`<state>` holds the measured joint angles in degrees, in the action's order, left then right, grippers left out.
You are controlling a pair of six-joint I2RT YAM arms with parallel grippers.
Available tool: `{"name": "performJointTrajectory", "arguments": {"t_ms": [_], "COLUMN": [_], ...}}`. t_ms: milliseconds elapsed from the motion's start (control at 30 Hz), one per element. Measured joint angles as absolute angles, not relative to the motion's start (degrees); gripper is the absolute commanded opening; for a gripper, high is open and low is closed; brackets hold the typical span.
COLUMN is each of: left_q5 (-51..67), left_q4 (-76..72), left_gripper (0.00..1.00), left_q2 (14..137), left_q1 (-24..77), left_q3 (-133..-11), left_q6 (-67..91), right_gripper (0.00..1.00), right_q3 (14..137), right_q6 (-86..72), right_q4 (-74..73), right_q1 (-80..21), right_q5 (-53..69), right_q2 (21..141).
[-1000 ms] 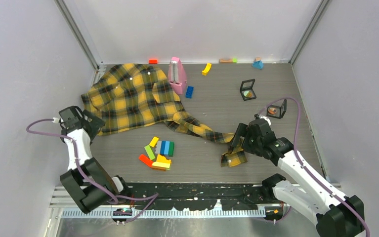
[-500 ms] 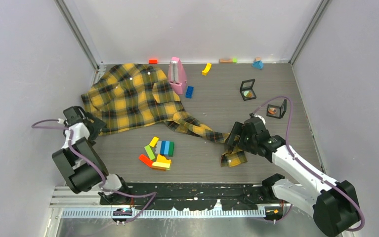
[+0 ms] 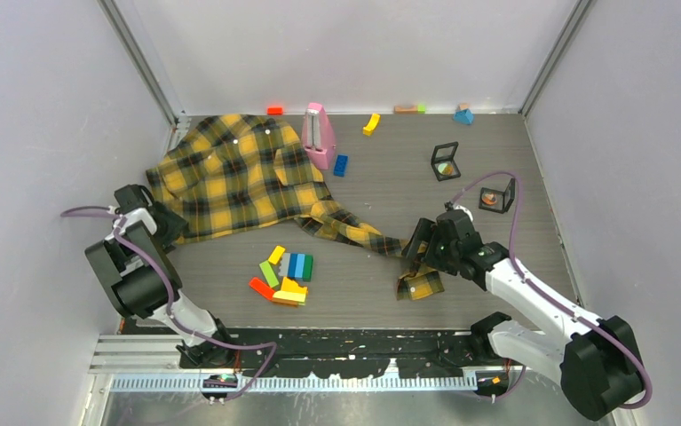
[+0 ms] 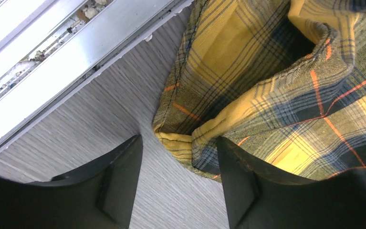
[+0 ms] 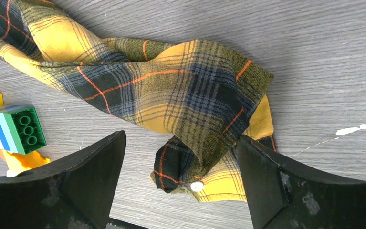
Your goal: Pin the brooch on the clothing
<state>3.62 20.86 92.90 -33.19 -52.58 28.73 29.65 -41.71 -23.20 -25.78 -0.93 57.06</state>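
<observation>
The clothing (image 3: pixel 239 173), a yellow-and-black plaid shirt, lies spread at the back left, and one sleeve trails right to a cuff (image 3: pixel 421 282). My left gripper (image 3: pixel 172 228) is at the shirt's lower left hem. It is open, with the folded hem corner (image 4: pixel 185 143) between its fingers and not pinched. My right gripper (image 3: pixel 416 250) hovers open over the sleeve cuff (image 5: pixel 204 133), whose white button (image 5: pixel 197 186) shows. Two small black frame cases (image 3: pixel 446 161) (image 3: pixel 497 196) stand at the right, each with a small round piece inside. I cannot tell which piece is the brooch.
A cluster of coloured bricks (image 3: pixel 285 275) lies between the arms; its green brick (image 5: pixel 24 129) is left of the cuff. A pink upright object (image 3: pixel 319 135) and a blue brick (image 3: pixel 341 165) stand beside the shirt. A metal rail (image 4: pixel 61 57) borders the table's left edge.
The left jaws have narrowed around the hem corner and the left arm has lowered toward the table. The right gripper has shifted slightly left over the cuff.
</observation>
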Motion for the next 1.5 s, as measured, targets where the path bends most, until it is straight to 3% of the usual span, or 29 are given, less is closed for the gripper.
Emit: {"name": "performJointTrajectory", "arguments": {"t_ms": [67, 200, 267, 367, 433, 567, 700, 967, 1233, 1500], "left_q5": [3.8, 4.8, 5.6, 6.7, 7.3, 8.8, 10.4, 16.7, 25.2, 33.8], "left_q4": [20.4, 19.9, 19.9, 19.9, 20.2, 20.9, 23.0, 29.8, 41.7, 42.2], "left_gripper": [0.42, 0.17, 0.04, 0.0, 0.0, 0.0, 0.0, 0.0, 0.0, 0.0], "left_q2": [93.7, 94.4, 94.4, 94.0, 92.8, 85.8, 76.4, 69.9, 73.1, 70.2], "left_q1": [-33.0, -32.8, -32.7, -32.6, -32.6, -32.6, -32.6, -31.9, -29.7, -25.4], "left_q3": [-53.0, -53.2, -53.2, -53.2, -53.2, -53.3, -58.3, -85.0, -117.2, -118.8], "left_q6": [28.2, 28.1, 28.0, 28.1, 28.1, 29.6, 32.1, 34.3, 32.1, 32.5], "right_gripper": [0.87, 0.64, 0.43, 0.15, 0.04, 0.01, 0.01, 0.01, 0.01, 0.01], "right_q3": [29.6, 28.8, 28.2, 27.9, 28.3, 33.2, 47.2, 83.4, 112.2, 132.4], "right_q6": [-41.7, -41.6, -41.7, -41.2, -40.7, -38.9, -34.3, -23.9, -14.4, -11.0], "right_q4": [-22.7, -19.7, -18.4, -18.0, -18.4, -23.3, -30.0, -36.3, -34.5, -33.0], "right_q1": [-25.8, -25.8, -25.8, -25.8, -25.8, -25.7, -25.1, -24.9, -24.9, -24.7], "right_q5": [-0.9, 0.6, 1.7, 2.0, 1.4, -2.5, -9.5, -20.0, -23.5, -20.6], "right_q2": [57.4, 59.3, 60.5, 61.4, 61.4, 60.5, 59.5, 59.6, 59.9, 61.7]}}
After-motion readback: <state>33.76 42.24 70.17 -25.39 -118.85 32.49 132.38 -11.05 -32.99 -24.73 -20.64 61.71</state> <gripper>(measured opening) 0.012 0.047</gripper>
